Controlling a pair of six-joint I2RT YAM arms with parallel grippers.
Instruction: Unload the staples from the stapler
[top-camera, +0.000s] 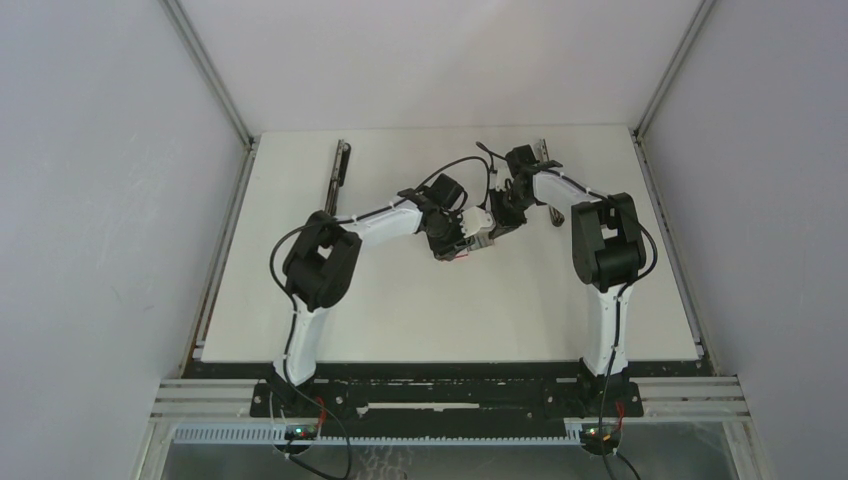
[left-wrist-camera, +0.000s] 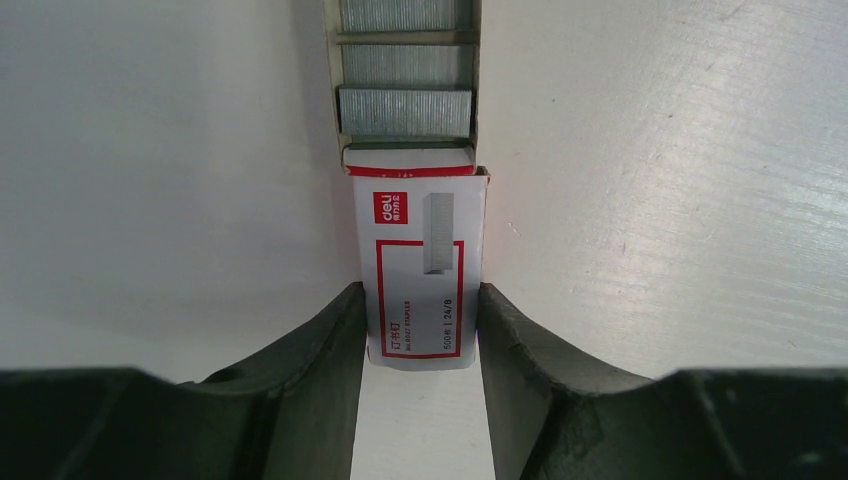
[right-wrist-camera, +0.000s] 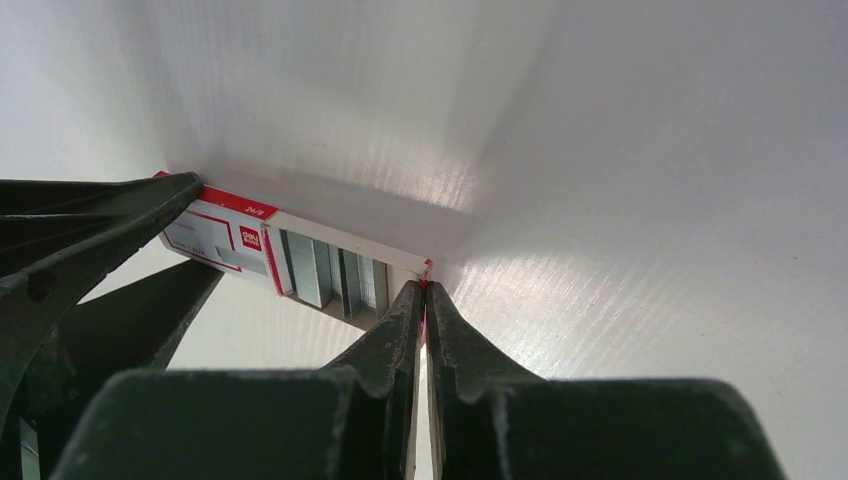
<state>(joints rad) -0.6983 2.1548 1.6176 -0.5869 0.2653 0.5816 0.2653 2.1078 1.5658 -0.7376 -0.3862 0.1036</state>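
1. We record the box (left-wrist-camera: 420, 270) as white, with a red frame line, a red logo patch lettered in white, and a small grey printed staple block.
2. The staples (left-wrist-camera: 405, 112), just beyond the box's open end, are silvery grey with fine parallel striping.
3. The inner tray (left-wrist-camera: 332, 90) projecting from the box is pale beige; its end farthest from the box shows a red edge.
4. The left gripper (left-wrist-camera: 420, 292) and right gripper (right-wrist-camera: 425, 292), at opposite ends of the box, are matt dark grey-green.
5. The table (left-wrist-camera: 650, 200) under the box is white, with a faint streaked sheen.
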